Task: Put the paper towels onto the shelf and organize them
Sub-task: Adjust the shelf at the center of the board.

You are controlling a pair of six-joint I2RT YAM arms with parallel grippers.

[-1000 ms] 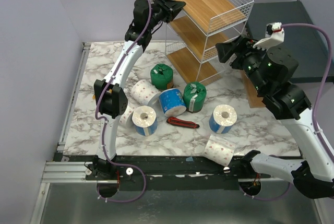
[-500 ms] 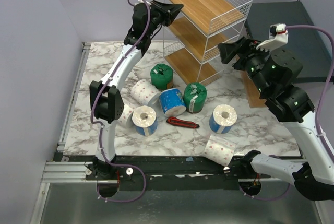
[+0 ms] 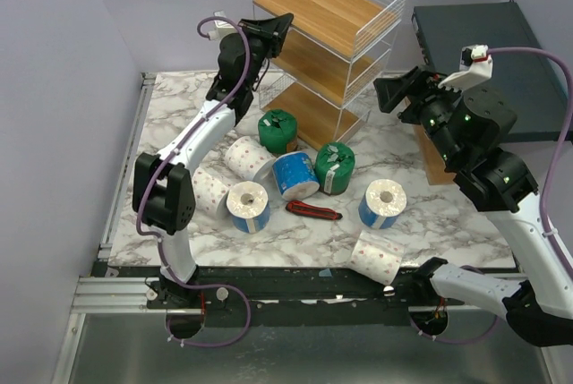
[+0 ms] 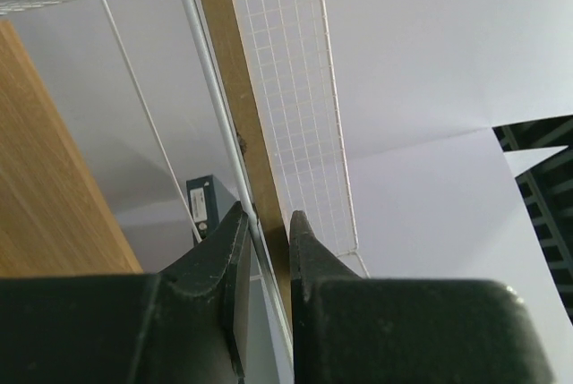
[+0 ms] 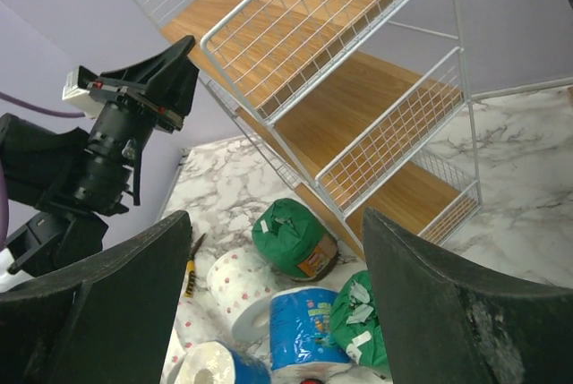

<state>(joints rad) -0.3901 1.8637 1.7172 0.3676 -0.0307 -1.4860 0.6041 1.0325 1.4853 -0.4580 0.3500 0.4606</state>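
Note:
The shelf point(image 3: 327, 8), a white wire rack with wooden tiers, stands tilted at the back of the table. My left gripper point(image 3: 279, 26) is shut on its top tier's front edge. In the left wrist view the white shelf wire point(image 4: 215, 106) runs down between my left gripper's point(image 4: 267, 218) nearly closed jaws. Paper towels lie in front of the shelf: two green rolls point(image 3: 277, 131) point(image 3: 334, 165), a blue roll point(image 3: 295, 174), two upright blue-wrapped rolls point(image 3: 248, 205) point(image 3: 382, 202), and white dotted rolls point(image 3: 250, 157) point(image 3: 377, 257). My right gripper point(image 3: 389, 93) hangs open to the right of the shelf, holding nothing. The right wrist view looks between my right gripper's point(image 5: 273, 216) jaws at the shelf point(image 5: 340, 106) and rolls.
A red-and-black utility knife point(image 3: 313, 212) lies between the rolls. Yellow-handled pliers point(image 5: 190, 272) lie near the left rolls. A dark slab point(image 3: 474, 39) sits at the back right, beyond the marble table point(image 3: 170, 124).
My left gripper closed on the shelf's top front edge and moved left, and the shelf shifted and leaned left with it. The right arm barely moved.

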